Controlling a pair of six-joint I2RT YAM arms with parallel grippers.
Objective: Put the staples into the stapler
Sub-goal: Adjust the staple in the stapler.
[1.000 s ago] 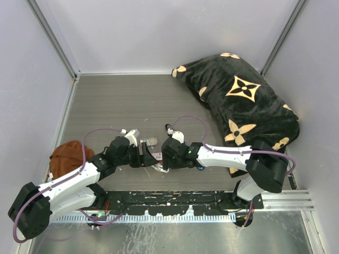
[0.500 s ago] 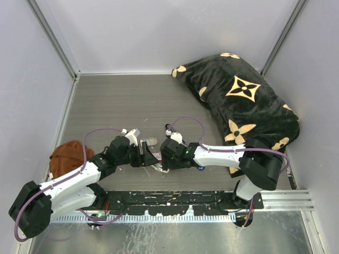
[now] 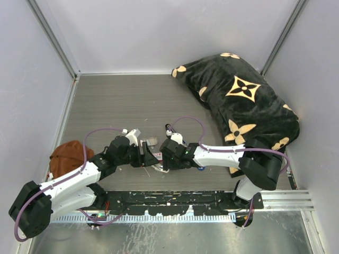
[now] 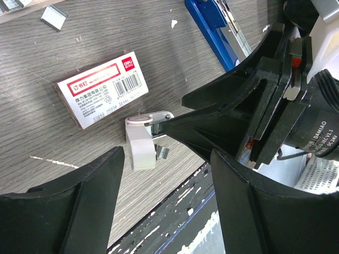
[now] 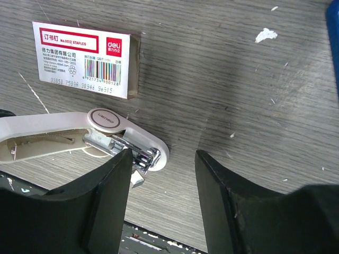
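Though narrowed a touch since a second ago, still spread at right gripper (image 5: pixel 164 159), pinching nothing, white oblong piece (image 5: pixel 114 124) just beside one finger. Spread, empty at left gripper (image 4: pixel 167 153). Stapler right beside right gripper's finger, staple box (image 4: pixel 100 90) ahead of both, untouched; loading unstarted.

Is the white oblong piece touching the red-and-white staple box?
Apart. The right wrist view shows a strip of bare tabletop between the red-and-white staple box and the white oblong piece below it.
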